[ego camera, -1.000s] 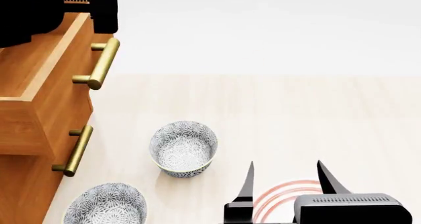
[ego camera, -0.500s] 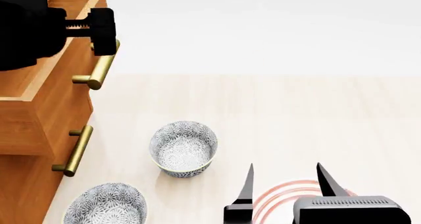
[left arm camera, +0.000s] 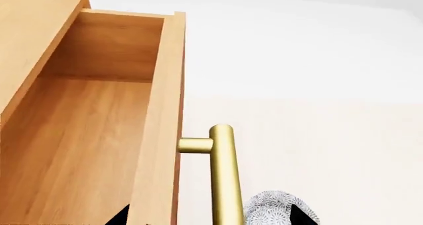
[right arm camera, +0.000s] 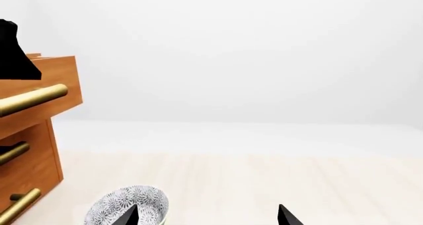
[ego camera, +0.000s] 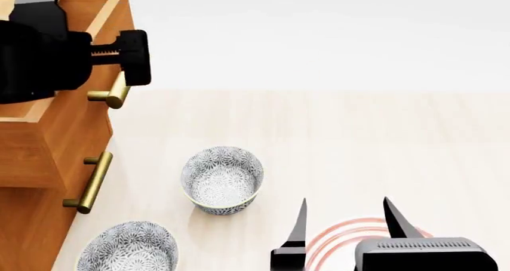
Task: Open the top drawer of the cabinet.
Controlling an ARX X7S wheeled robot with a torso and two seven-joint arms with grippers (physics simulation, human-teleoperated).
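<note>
- right, pale wood-grain floor [ego camera: 359, 145] spreading out everywhere, meeting a plain white wall [ego camera: 319, 38] at the back, flat even light.
- over on the robot's left stands the cabinet [ego camera: 36, 223], orange-brown wood, and the top drawer [ego camera: 48, 134] is pulled out past the drawer below it, its lighter inside showing clearly in the left wrist view [left arm camera: 73, 150].
- brass handle [left arm camera: 225, 180] on that drawer front, a round bar on short posts; a second brass handle [ego camera: 89, 184] sits on the drawer underneath.
- left gripper [ego camera: 131, 56] hangs right over the upper end of the top handle, black body covering part of the bar; its two tips show well apart in the wrist view, one each side of the drawer front and bar, jaws spread.
- two patterned bowls on the floor: one bowl [ego camera: 222, 179] just out from the cabinet, the nearer bowl [ego camera: 128, 247] close by the cabinet's lower front.
- right gripper [ego camera: 347, 223] low and well away from the cabinet, pointed fingers apart, over a red-ringed white plate [ego camera: 338, 235] on the floor.
</note>
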